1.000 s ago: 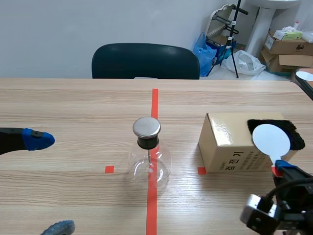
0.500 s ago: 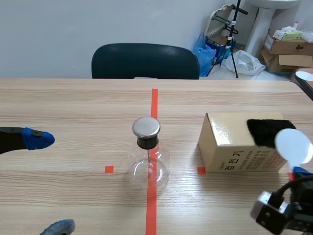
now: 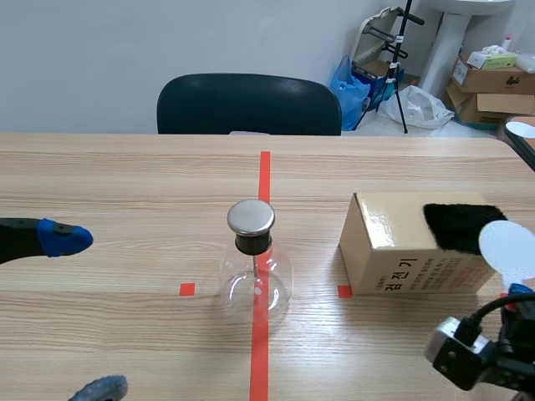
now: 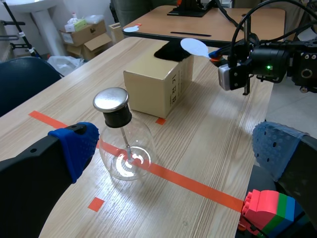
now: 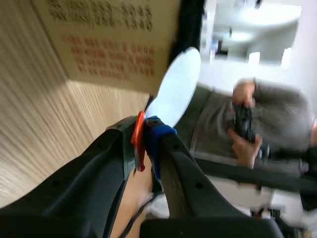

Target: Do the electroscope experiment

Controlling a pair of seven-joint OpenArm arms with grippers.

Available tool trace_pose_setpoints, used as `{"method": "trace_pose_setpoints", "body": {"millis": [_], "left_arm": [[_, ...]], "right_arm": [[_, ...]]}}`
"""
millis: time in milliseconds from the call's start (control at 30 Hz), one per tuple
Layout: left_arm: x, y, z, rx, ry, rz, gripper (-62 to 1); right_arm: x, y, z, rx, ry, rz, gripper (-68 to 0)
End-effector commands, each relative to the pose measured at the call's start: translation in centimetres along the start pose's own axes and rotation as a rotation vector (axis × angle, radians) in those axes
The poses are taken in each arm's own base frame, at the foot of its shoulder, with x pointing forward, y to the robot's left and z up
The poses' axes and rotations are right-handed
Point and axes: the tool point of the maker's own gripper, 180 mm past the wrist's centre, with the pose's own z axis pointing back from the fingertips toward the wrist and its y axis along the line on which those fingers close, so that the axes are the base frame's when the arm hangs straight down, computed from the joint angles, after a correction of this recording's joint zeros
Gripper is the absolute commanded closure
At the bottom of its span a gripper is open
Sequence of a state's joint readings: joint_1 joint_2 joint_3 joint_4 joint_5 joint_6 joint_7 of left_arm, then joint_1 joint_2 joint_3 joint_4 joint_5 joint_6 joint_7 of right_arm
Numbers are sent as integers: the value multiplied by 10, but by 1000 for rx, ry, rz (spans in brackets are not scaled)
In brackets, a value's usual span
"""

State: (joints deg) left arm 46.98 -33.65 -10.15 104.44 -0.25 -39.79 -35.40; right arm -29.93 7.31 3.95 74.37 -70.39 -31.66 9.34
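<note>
— While the left gripper [image 3: 82,313] is at the near left, how do its fingers stand?
— They are wide apart and hold nothing. One blue pad [image 3: 65,239] is left of the flask [image 3: 255,286], well apart from it; the other is at the near edge.
— Where is the flask exactly?
— It stands upright in the middle of the table [image 3: 125,184], on the red tape line [image 3: 265,171]. Its metal cap [image 3: 251,217] sits on top, and a thin rod [image 3: 253,269] goes down from the cap into the glass.
— And the right gripper [image 5: 144,136]?
— It is at the near right, closed on the red handle [image 5: 137,139] of a white paddle [image 5: 176,89]. The round disc [image 3: 508,252] of the paddle points up and away from the gripper. In the scene view the disc shows before the right end of the box [image 3: 389,251], beside the black cloth [image 3: 456,225] which lies on the box top. If the disc touches the cloth, I cannot tell.
— Where is the box?
— Right of the flask, apart from it, with its near left corner just beside a small tape square [image 3: 343,291].
— Something more?
— A dark chair [image 3: 249,104] stands at the far side of the table.
</note>
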Motion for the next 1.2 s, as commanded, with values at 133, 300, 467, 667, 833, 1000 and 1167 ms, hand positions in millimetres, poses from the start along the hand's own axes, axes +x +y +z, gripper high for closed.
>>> {"method": "trace_pose_setpoints", "body": {"millis": [133, 300, 467, 667, 833, 1000, 1167], "left_arm": [[6, 0, -1, 5, -31, 12, -623], [6, 0, -1, 5, -31, 12, -623], [6, 0, -1, 5, -31, 12, -623], [6, 0, -1, 5, -31, 12, -623], [6, 0, -1, 5, -31, 12, -623], [5, -1, -1, 3, -31, 14, -623], [5, -1, -1, 3, -31, 14, -623]], "right_arm": [[5, -10, -2, -43, -6, 11, -10], [25, -8, -1, -36, -119, 20, -10], [-8, -14, -2, -60, 67, 15, -10], [22, -14, -3, -56, -94, 16, -10], [10, -10, -3, -35, -26, 12, -10], [16, -10, -3, -37, -41, 8, -10], [15, -12, -3, -47, -35, 8, -11]]}}
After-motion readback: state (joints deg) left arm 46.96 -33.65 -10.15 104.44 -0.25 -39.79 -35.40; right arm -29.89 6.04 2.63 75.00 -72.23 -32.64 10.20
